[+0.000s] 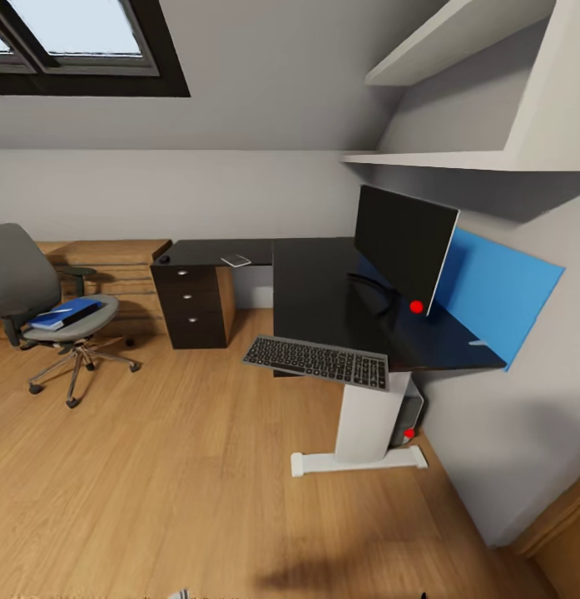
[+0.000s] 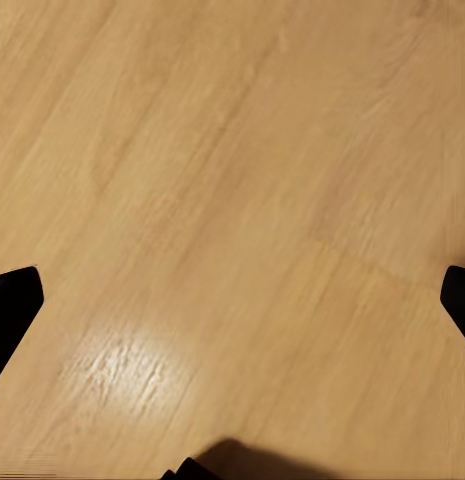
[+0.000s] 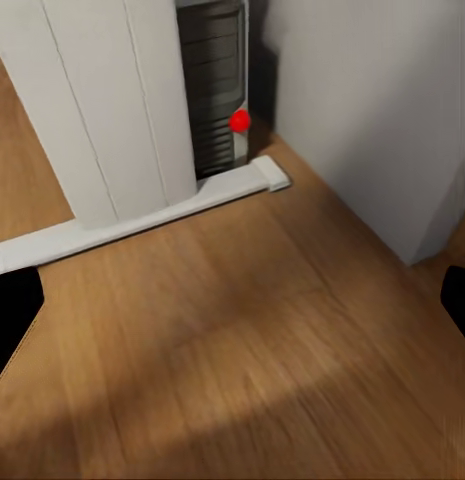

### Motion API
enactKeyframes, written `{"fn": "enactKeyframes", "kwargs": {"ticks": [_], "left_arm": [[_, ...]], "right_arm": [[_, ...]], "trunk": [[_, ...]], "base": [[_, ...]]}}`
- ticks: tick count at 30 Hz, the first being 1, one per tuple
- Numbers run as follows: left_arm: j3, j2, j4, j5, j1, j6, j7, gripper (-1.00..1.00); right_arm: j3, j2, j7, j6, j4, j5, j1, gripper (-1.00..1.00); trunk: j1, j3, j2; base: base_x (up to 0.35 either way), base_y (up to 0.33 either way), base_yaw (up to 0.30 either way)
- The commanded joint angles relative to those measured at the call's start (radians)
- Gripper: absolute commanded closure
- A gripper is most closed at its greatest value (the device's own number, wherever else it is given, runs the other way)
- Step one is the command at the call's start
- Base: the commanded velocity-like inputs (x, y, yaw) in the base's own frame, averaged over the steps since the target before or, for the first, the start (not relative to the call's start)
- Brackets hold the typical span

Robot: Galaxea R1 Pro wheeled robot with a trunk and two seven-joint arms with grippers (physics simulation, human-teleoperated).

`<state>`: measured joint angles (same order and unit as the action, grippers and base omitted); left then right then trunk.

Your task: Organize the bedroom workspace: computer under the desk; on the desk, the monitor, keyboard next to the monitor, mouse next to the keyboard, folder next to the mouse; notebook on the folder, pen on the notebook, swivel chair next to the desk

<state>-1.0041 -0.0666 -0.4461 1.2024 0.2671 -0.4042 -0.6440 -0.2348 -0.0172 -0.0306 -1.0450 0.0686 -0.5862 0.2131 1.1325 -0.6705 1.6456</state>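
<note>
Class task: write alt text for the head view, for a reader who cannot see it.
A glossy black L-shaped desk holds a thin black widescreen monitor, with a slim dark grey keyboard overhanging its front edge. To the left on the wooden floor, a grey swivel chair carries a bright blue folder.

Surface (image 1: 314,283): glossy black top, reflective; white matt leg (image 3: 102,100); smooth blue rear panel (image 1: 498,291). Floor (image 2: 232,200): light wood planks, semi-gloss, with a highlight patch. Monitor (image 1: 402,245): smooth black screen. Keyboard (image 1: 316,362): matt dark grey. Chair (image 1: 23,279): grey cloth; shiny metal base (image 1: 77,366). Folder (image 1: 66,313): smooth bright blue. Chest (image 1: 115,266): light wood.
</note>
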Motion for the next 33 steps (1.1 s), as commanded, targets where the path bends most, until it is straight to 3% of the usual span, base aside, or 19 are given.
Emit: {"fn": "enactKeyframes", "kwargs": {"ticks": [1,10,21,33], "left_arm": [[-0.008,-0.001,-0.002,0.008,0.001,-0.005,-0.005,-1.00],[-0.008,-0.001,-0.002,0.007,0.001,-0.005,-0.006,-1.00],[-0.010,-0.001,-0.002,0.007,0.001,-0.004,-0.006,-1.00],[-0.009,-0.001,-0.005,0.005,0.001,-0.006,-0.007,-1.00]], "right_arm": [[-0.009,-0.001,-0.003,-0.002,0.000,-0.006,0.000,-1.00],[-0.008,-0.001,-0.003,-0.002,0.000,-0.006,0.000,-1.00],[-0.008,-0.001,-0.003,-0.002,0.000,-0.006,0.000,-1.00],[-0.008,-0.002,-0.001,-0.002,0.000,-0.005,0.000,-1.00]], "trunk": [[0.000,-0.001,0.000],[0.000,-0.001,0.000],[0.000,-0.001,0.000],[0.000,-0.001,0.000]], "base": [[0.000,-0.004,0.288],[-0.002,-0.011,0.288],[-0.056,-0.253,0.283],[-0.002,-0.033,0.031]]}}
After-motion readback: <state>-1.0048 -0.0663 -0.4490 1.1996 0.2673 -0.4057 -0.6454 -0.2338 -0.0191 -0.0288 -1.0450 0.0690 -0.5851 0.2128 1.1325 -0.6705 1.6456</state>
